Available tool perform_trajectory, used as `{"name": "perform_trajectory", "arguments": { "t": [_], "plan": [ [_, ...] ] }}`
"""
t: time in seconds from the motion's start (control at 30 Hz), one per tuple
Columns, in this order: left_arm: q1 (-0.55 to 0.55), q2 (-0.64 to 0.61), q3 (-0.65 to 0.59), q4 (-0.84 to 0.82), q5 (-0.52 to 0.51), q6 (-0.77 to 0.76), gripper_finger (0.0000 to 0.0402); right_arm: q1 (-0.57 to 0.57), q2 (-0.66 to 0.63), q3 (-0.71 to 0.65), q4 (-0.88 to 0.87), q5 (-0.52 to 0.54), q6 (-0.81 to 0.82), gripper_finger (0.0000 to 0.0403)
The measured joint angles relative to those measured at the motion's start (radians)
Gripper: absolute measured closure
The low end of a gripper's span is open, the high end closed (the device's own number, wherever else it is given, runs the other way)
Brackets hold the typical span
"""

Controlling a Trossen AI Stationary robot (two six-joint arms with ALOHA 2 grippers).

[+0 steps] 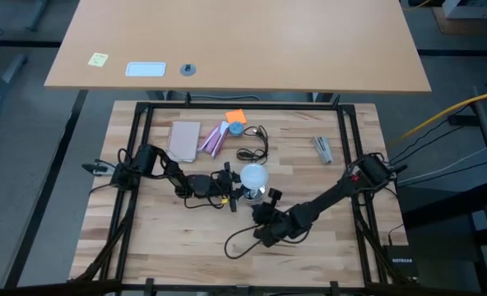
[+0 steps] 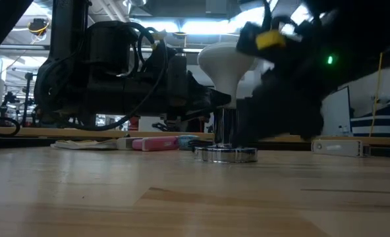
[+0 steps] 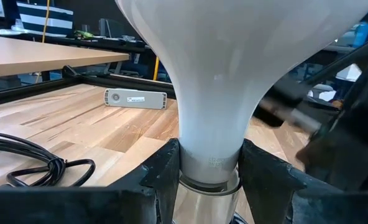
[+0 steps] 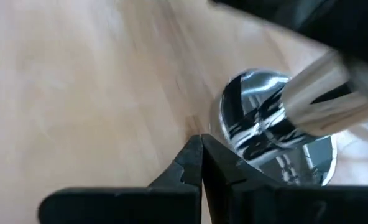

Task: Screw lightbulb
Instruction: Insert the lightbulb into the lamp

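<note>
Frosted white glass makes up the lightbulb (image 3: pixel 212 81), which stands upright, neck down, in the silvery socket (image 2: pixel 225 153) near the middle of the bench, a little toward its front edge. Nearest the front edge, the right gripper (image 4: pixel 201 163) has its two fingers clenched together on nothing, tips above the wood just beside the socket's mirrored base. Just behind that, the left gripper (image 3: pixel 209 171) grasps the lightbulb low down, one finger on each side of the narrow neck where the glass meets the metal collar. That looks like the right place to hold: the neck is the stiffest part and gives the fingers something to turn, while the globe above is probably thin, light and easily cracked if squeezed. The frosted skin is likely smooth and may slip under the pads, so a firm but modest grip with small twists should serve best. A thin dark cord (image 1: pixel 242 238) lies coiled behind the socket, toward the far edge. Farther back, toward the far edge, lie a pink-and-white packet (image 1: pixel 214 140) and a small grey piece (image 1: pixel 322 149).
</note>
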Motion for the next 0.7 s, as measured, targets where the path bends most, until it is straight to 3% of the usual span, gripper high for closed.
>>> {"name": "perform_trajectory", "arguments": {
  "t": [0.37, 0.7],
  "plan": [
    [0.000, 0.000, 0.000, -0.001, -0.002, 0.000, 0.0259, -0.034, 0.045, 0.003, -0.111, 0.003, 0.092, 0.0397],
    [0.002, 0.000, 0.000, -0.002, -0.014, 0.001, 0.0259, -0.044, 0.045, 0.000, -0.261, 0.126, 0.251, 0.0397]
  ]
}}
